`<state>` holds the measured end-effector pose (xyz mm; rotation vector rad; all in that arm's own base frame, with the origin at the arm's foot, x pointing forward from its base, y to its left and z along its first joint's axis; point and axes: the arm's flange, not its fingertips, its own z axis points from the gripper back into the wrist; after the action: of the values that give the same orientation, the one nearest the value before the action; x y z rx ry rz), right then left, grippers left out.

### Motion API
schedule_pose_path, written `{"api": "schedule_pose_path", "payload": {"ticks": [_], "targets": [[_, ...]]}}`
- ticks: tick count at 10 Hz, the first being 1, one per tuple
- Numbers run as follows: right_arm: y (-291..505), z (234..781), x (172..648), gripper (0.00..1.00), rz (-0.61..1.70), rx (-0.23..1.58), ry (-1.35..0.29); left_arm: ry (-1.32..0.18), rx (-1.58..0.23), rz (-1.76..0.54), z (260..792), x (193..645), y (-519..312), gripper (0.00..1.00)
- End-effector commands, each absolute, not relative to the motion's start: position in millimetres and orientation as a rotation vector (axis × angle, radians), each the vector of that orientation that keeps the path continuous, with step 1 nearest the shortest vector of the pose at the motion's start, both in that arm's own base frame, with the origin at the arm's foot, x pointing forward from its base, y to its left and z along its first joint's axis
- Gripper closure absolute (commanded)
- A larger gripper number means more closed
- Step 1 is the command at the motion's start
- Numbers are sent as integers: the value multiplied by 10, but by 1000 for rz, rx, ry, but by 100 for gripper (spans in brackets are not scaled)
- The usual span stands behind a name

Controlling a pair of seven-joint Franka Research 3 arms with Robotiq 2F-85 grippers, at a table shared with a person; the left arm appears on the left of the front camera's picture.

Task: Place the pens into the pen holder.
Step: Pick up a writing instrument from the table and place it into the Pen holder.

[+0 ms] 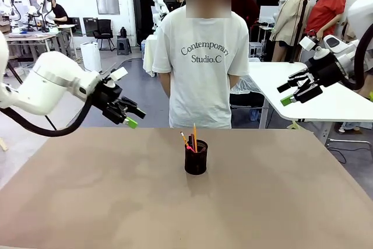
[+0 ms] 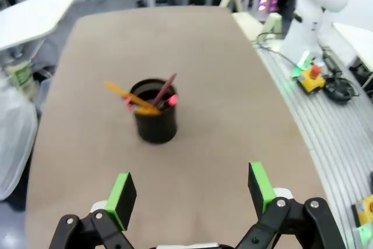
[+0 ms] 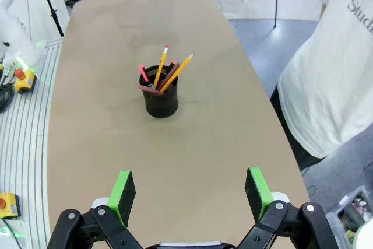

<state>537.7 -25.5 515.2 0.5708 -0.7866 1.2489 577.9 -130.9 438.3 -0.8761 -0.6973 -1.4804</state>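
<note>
Here, in the front view, the pen holder [image 1: 196,157] stands upright near the middle of the brown table [image 1: 87,202], with the pens [image 1: 191,138] already inside it, their tops leaning out above the rim. The left gripper [image 1: 129,116] hangs in the air above the table's far left corner, jaws apart and empty, and the right gripper [image 1: 294,90] is raised off to the right, beyond the table's edge, likewise spread and holding nothing. A person in a white T-shirt [image 1: 201,62] stands at the far side, just behind the holder. In the left wrist view, the green-padded fingers [image 2: 121,193] stand wide apart over bare tabletop, with the pen holder [image 2: 155,118] well ahead of them; a yellow-orange pencil [image 2: 131,97] and a reddish-brown pencil [image 2: 165,88] lean out of it. In the right wrist view, the fingers [image 3: 122,189] are again wide open, the holder [image 3: 161,98] ahead of them on the table, and the person's shirt [image 3: 326,68] at the right edge.
</note>
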Motion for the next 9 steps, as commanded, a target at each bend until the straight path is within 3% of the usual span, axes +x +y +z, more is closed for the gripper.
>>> {"api": "schedule_pose_path", "payload": {"ticks": [1, 4, 9], "targets": [[-248, 5166, 5353, 0, 1248, 565, -789, -705, -743, -1421, 4479, 5605, -1146, 0], [-248, 5166, 5353, 0, 1248, 565, -789, -792, -621, -1387, 4675, 5500, -843, 0], [-248, 5166, 5353, 0, 1248, 565, -789, -881, -638, -1363, 4722, 5428, -734, 0]]}}
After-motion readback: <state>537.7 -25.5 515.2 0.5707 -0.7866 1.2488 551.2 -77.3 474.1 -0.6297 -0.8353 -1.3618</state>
